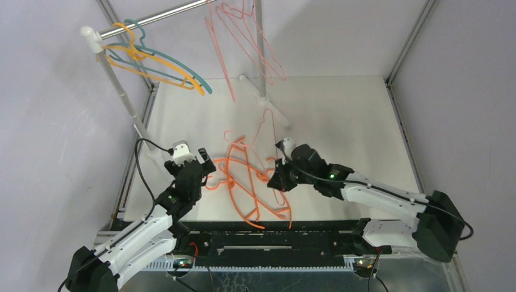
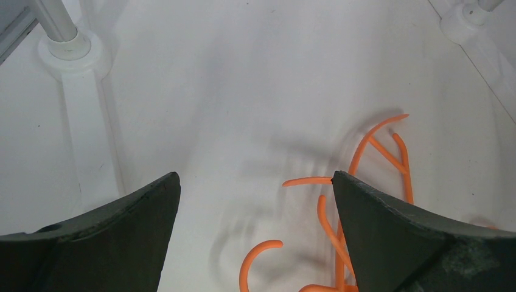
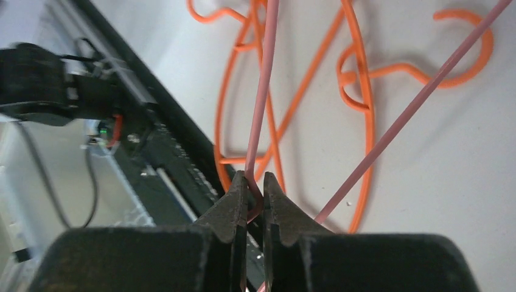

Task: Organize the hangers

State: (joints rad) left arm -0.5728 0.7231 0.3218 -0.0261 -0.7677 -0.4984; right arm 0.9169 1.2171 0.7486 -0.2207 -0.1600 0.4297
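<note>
so the right gripper [image 3: 254, 188] has its jaws pressed nearly together on a pale pink hanger [image 3: 261, 91], pinching the thin wire right at a bend; in the wrist view two pink runs fan out from the fingertips, one going almost straight up the frame, the other slanting off to the right; from above, that hanger stands tilted over the middle of the table [image 1: 341, 121] with its hook end pointing toward the left.

under it there's a tangle of bright orange hangers [image 1: 243, 176] lying flat on the white surface, overlapping each other, hooks pointing different ways; probably two of them, but the wires cross so much I can't count for sure.

the left gripper [image 2: 255, 176] is spread wide and holding nothing, sitting just at the left edge of the orange pile; an orange hook end lies between its fingers and more orange wire runs by the right one.

up on the silver rail [image 1: 164, 15]: a yellow-orange and teal bunch [image 1: 161, 64] hangs near the left white post [image 1: 118, 85]; a few pink hangers [image 1: 243, 36] hang further right.
</note>
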